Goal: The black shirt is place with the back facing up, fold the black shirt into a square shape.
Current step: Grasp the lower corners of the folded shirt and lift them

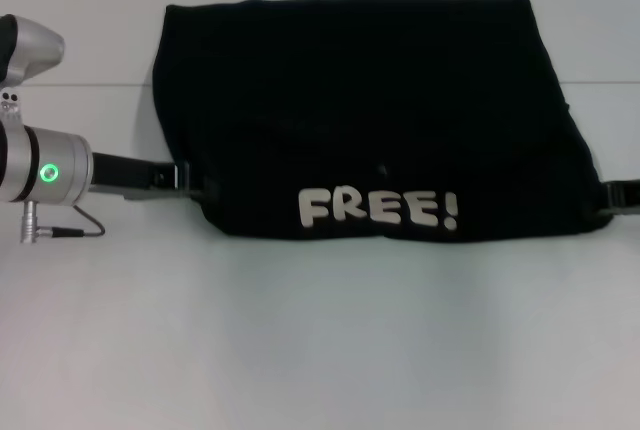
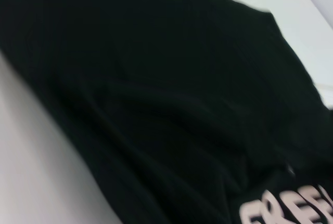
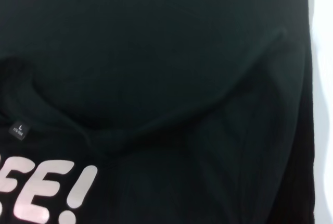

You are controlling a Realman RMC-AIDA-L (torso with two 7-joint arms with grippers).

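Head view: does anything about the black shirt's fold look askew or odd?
Yes. The black shirt forms a lopsided trapezoid, not a square: its near edge bulges wider to the right, and the FREE! lettering faces up on the folded-over near flap. Left gripper and right gripper sit at its near corners.

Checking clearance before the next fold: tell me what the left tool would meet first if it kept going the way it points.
Probably the black shirt: the left tool points sideways at its left edge and looks already against it, though depth is unclear.

Both grippers' tips hard to see against the cloth

The left gripper (image 1: 195,183) grips the black shirt (image 1: 370,110) at its left edge; the right gripper (image 1: 615,196) is cut off at the right border; fingers barely seen.
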